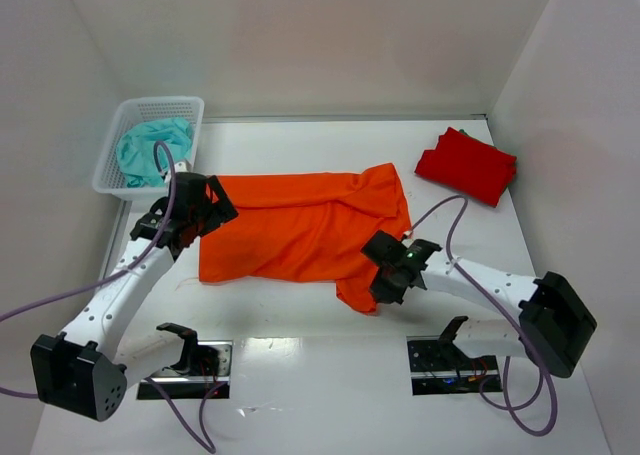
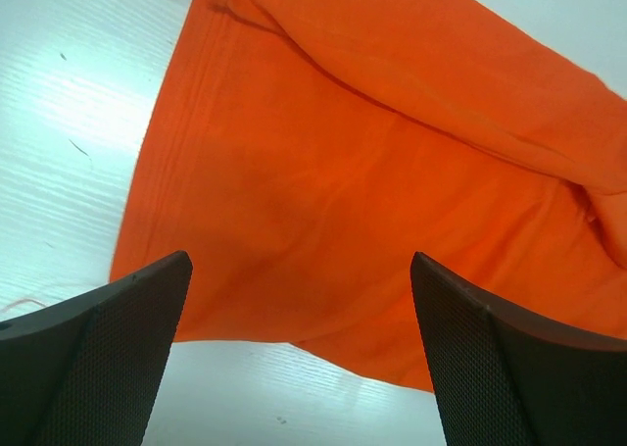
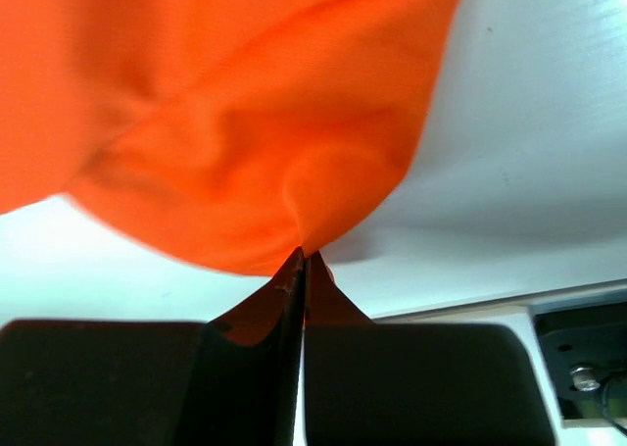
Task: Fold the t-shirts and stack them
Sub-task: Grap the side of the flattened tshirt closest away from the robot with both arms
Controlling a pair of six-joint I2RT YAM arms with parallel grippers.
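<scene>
The orange t-shirt [image 1: 300,225] lies spread and wrinkled across the middle of the table. It fills the left wrist view [image 2: 372,172] and hangs in a lifted fold in the right wrist view [image 3: 245,142]. The red t-shirt [image 1: 466,164] lies folded at the back right. My left gripper [image 1: 210,207] is open and empty, its jaws wide apart over the shirt's left edge. My right gripper [image 1: 385,270] is shut on the orange shirt's lower right part, the cloth pinched between the fingertips [image 3: 292,270] and raised a little off the table.
A white mesh basket [image 1: 195,110] holding a teal cloth [image 1: 152,147] stands at the back left, just behind my left gripper. White walls close in the table at the back and both sides. Two mounting plates sit at the near edge.
</scene>
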